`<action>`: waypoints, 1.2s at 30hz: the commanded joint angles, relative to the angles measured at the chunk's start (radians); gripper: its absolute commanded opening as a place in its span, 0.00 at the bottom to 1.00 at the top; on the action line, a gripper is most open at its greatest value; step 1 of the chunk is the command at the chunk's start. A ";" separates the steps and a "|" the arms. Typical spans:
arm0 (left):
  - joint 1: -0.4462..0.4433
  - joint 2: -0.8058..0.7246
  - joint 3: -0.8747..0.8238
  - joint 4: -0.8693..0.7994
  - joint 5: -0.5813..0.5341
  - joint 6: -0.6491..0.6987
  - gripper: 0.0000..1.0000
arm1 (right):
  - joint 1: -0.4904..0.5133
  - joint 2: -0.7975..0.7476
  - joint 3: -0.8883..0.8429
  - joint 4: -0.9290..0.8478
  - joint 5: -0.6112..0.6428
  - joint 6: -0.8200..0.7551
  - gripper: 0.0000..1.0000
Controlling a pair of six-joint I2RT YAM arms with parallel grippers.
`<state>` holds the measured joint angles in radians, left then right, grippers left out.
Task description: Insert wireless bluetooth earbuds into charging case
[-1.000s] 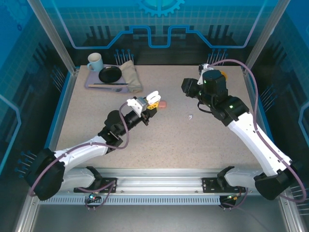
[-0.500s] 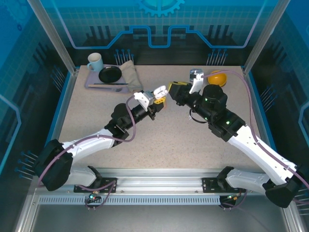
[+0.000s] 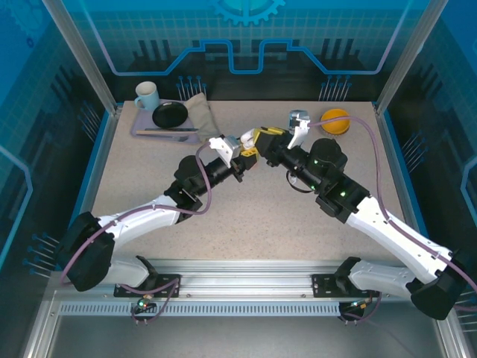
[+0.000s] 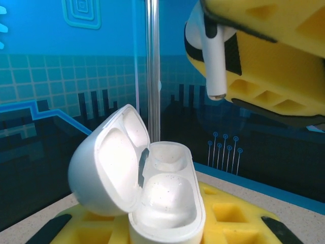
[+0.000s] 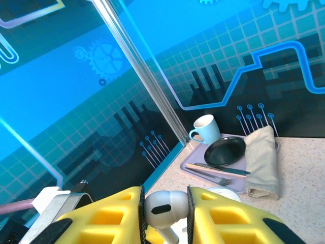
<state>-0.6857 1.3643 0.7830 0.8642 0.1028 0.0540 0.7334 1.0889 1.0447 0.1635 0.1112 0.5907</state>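
My two grippers meet over the far middle of the table point(image 3: 246, 216), the left gripper point(image 3: 244, 146) just left of the right gripper point(image 3: 262, 136). The charging case point(image 4: 167, 203) sits clamped in the left one. The earbud point(image 4: 213, 61), pinched in the right one, hangs above it and to the right, not touching. A tray point(image 3: 136, 133) at the far left corner carries a mug point(image 3: 146, 95), plate point(image 3: 170, 114) and napkin point(image 3: 203, 115). A bowl point(image 3: 335, 120) lies near the far right corner.

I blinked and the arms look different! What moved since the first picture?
The right pincer swung left from the table's right side to meet the left pincer, so its white earbud now hangs above the open case. The left pincer edged toward it. The tray and mug stayed put.
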 commanded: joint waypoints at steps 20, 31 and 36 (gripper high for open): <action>-0.009 0.021 0.059 0.015 0.027 -0.026 0.00 | 0.041 0.032 -0.057 0.098 0.001 0.030 0.26; -0.010 0.023 0.062 0.016 0.028 -0.034 0.00 | 0.043 0.039 -0.071 0.127 0.018 0.039 0.25; -0.011 0.025 0.065 0.017 0.029 -0.037 0.00 | 0.042 0.059 -0.060 0.146 0.005 0.052 0.25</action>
<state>-0.6857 1.3811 0.8108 0.8490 0.1101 0.0257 0.7605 1.1351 0.9806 0.2604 0.1158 0.6281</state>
